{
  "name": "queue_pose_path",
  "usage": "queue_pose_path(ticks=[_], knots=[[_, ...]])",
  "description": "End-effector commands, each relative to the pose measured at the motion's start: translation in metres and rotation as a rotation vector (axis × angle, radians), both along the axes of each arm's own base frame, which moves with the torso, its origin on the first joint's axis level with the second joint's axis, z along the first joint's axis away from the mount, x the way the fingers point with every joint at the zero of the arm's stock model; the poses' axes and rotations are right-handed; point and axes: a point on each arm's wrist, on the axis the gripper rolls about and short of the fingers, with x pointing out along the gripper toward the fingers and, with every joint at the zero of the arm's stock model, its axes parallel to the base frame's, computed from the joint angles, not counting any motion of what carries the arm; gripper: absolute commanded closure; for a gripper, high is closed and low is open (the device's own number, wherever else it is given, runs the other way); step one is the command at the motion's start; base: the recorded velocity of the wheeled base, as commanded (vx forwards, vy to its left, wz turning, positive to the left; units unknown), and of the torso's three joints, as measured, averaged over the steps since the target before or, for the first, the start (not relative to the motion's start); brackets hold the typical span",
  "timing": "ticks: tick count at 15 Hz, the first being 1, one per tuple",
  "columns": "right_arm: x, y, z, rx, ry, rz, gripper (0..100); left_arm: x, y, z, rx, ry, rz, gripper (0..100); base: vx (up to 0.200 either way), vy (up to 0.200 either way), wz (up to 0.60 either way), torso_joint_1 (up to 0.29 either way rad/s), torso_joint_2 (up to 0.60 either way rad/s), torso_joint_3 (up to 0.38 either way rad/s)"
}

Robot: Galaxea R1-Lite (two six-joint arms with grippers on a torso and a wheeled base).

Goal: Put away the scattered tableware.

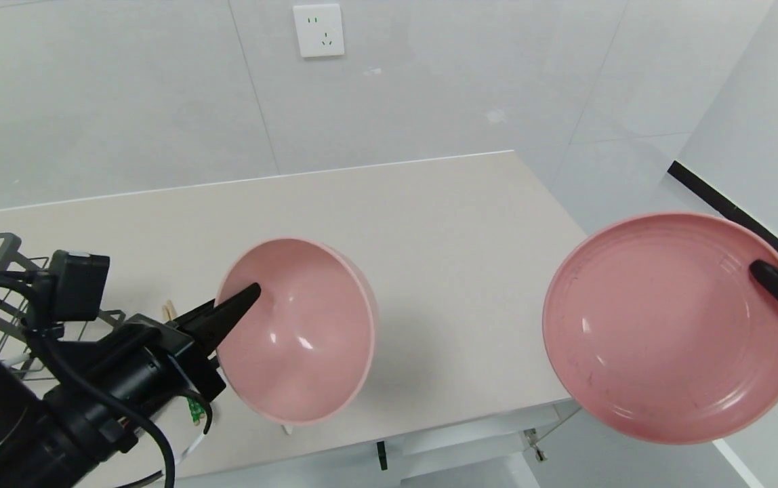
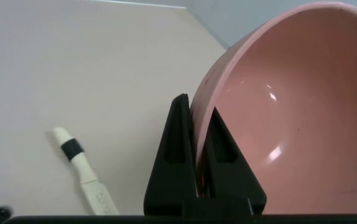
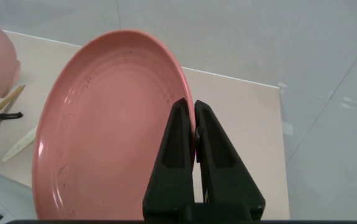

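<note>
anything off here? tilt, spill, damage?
No spill or break. Both dishes hang steeply tilted, each pinched at the rim: pink bowl by the left gripper, pink plate by the right gripper. The plate's face carries faint dark scuff marks.

light: bright, even, overhead | glare: white highlights inside pink bowl (image 1: 297, 332) | shadow: soft, on table (image 1: 443, 224) right of bowl

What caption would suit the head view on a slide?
Left gripper holds a pink bowl, right gripper a pink plate, at a beige table.
</note>
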Motion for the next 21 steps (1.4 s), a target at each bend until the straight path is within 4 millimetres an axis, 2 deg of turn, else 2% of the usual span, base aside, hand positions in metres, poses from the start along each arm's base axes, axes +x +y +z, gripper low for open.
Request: queue_pose_path(ticks=[1,4,7,8,15,17,21], knots=[[0.0,0.0,-0.002,-0.015,-0.001,-0.008,100,0.004,-0.007,-0.008,0.083,-0.007,-0.009,100,0.0,0.0,0.0,0.0,0.0,0.0],[-0.001,0.0,-0.003,-0.031,-0.006,-0.01,100,-0.002,-0.018,0.001,0.033,-0.107,-0.066,100,0.0,0.0,0.0,0.0,0.0,0.0],[-0.001,-0.001,-0.007,-0.034,0.006,-0.009,100,0.008,-0.024,-0.01,0.08,-0.096,-0.038,100,0.0,0.0,0.0,0.0,0.0,0.0],[-0.001,-0.001,-0.006,-0.034,0.005,-0.009,100,0.008,-0.024,-0.01,0.094,-0.105,-0.036,100,0.0,0.0,0.0,0.0,0.0,0.0],[-0.002,-0.001,-0.007,-0.034,0.008,-0.009,100,0.004,-0.02,-0.003,0.118,-0.166,-0.023,100,-0.2,0.0,0.0,0.0,0.0,0.001],[-0.002,-0.001,-0.008,-0.034,0.009,-0.009,100,0.007,-0.016,-0.003,0.12,-0.163,0.0,100,0.0,0.0,0.0,0.0,0.0,0.0],[-0.001,-0.001,-0.007,-0.034,0.008,-0.011,100,0.007,-0.008,-0.008,0.146,-0.149,0.029,100,0.0,-0.15,0.0,0.006,0.0,0.004]])
